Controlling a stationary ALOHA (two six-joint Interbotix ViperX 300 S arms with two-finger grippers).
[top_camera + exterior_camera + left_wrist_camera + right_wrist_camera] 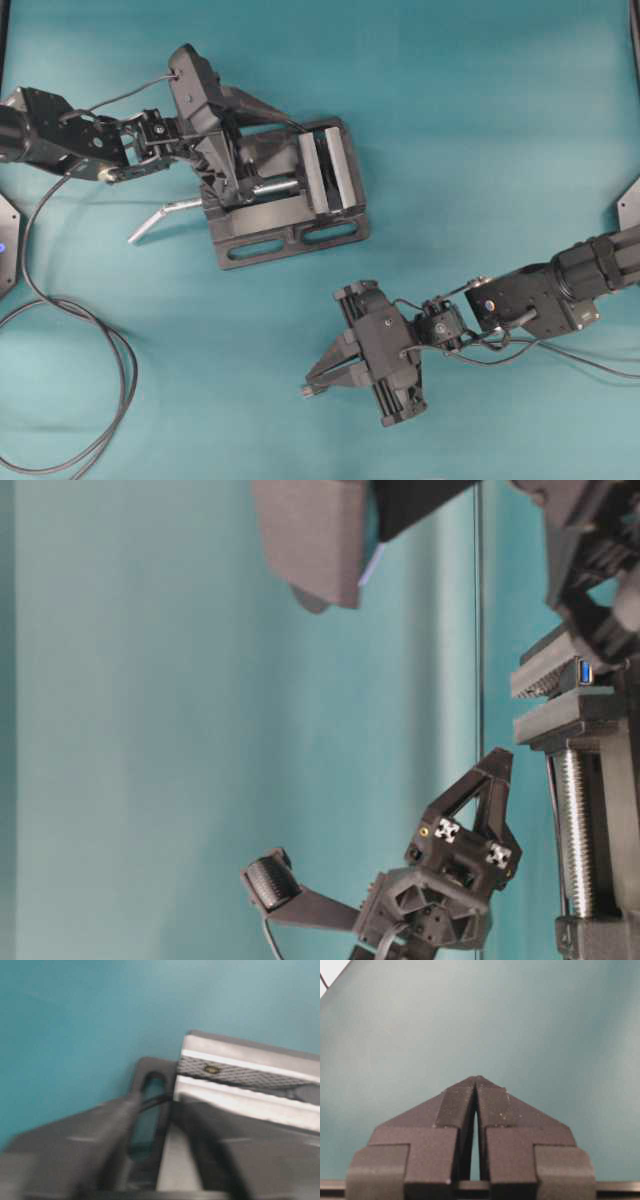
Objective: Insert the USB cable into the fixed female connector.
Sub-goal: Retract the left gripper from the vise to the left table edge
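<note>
The right gripper [312, 385] hangs low over the teal worktop [480, 140], fingers [457, 1105] pressed together tip to tip, and the wrist view shows nothing between them. A small dark bit with a silvery glint sits right at those tips in the overhead view (too small to say whether it is the USB cable's plug). Over on the left, the left gripper [245, 165] sits above the black vise [290, 195], fingers spread apart and holding nothing. The fixed female connector [585, 671], blue inside, is pinched between the vise plates. The silver crank handle [165, 215] juts out left, and a long black cable [70, 340] loops across the worktop.
</note>
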